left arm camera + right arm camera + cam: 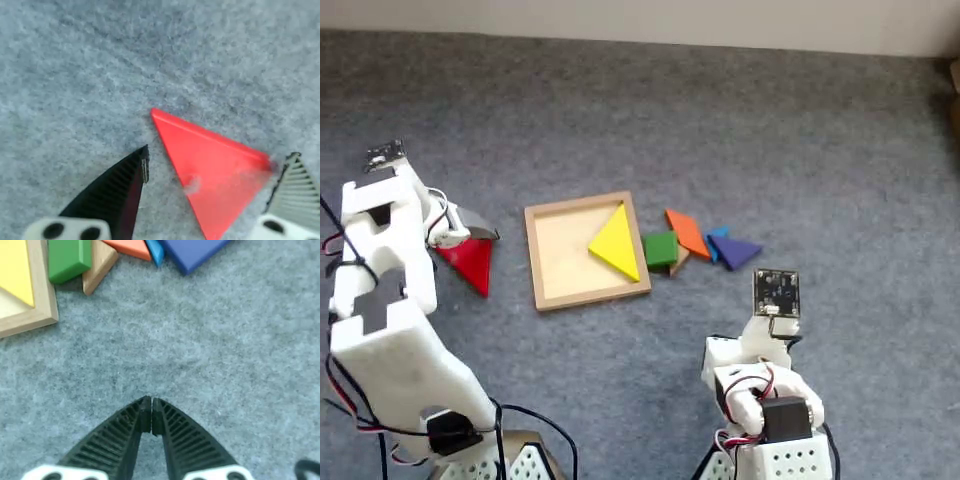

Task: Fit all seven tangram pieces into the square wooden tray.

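Left gripper (218, 156) wide open astride flat red triangle piece (215, 170); R gripper (151, 407) pinched shut, nothing in it.
Red piece lies on grey felt mat (770, 130), apart from square wooden tray (575, 204), which holds big yellow triangle (615, 245). Bunched at tray's other side: green square block (69, 259), orange parallelogram (687, 232), light-blue piece (156, 250), dark blue triangle (735, 250), plain wood piece (100, 265). R gripper over bare mat nr them.

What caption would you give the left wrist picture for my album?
Open left pincer straddling a red triangle on the grey felt.
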You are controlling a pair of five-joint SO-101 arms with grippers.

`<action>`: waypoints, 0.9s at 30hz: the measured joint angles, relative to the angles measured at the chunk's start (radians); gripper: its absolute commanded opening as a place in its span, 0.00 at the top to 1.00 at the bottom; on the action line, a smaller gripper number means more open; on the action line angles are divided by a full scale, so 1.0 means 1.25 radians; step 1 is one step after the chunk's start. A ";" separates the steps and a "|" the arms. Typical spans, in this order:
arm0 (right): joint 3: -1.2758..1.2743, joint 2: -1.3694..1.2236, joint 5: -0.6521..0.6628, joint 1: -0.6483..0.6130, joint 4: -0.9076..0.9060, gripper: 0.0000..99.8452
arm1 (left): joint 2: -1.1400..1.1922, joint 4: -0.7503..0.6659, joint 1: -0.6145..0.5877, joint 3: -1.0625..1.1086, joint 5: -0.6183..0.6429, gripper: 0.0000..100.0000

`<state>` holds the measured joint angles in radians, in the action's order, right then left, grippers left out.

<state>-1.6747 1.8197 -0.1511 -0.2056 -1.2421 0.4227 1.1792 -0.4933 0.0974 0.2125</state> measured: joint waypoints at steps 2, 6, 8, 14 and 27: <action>0.000 0.000 0.000 0.000 0.000 0.98 | 0.031 0.020 0.000 -0.034 0.007 0.61; 0.000 0.000 0.000 0.000 0.000 0.98 | 0.066 0.052 0.000 -0.085 0.011 0.61; 0.000 0.000 0.000 0.000 0.000 0.98 | 0.072 0.059 0.000 -0.097 0.011 0.61; 0.000 0.000 0.000 0.000 0.000 0.98 | 0.080 0.066 0.017 -0.109 0.011 0.61; 0.000 0.000 0.000 0.000 0.000 0.98 | 0.085 0.072 0.033 -0.109 0.007 0.64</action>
<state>-1.6747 1.8197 -0.1511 -0.2056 -1.2421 0.5286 1.2697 -0.4519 -0.0391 0.2217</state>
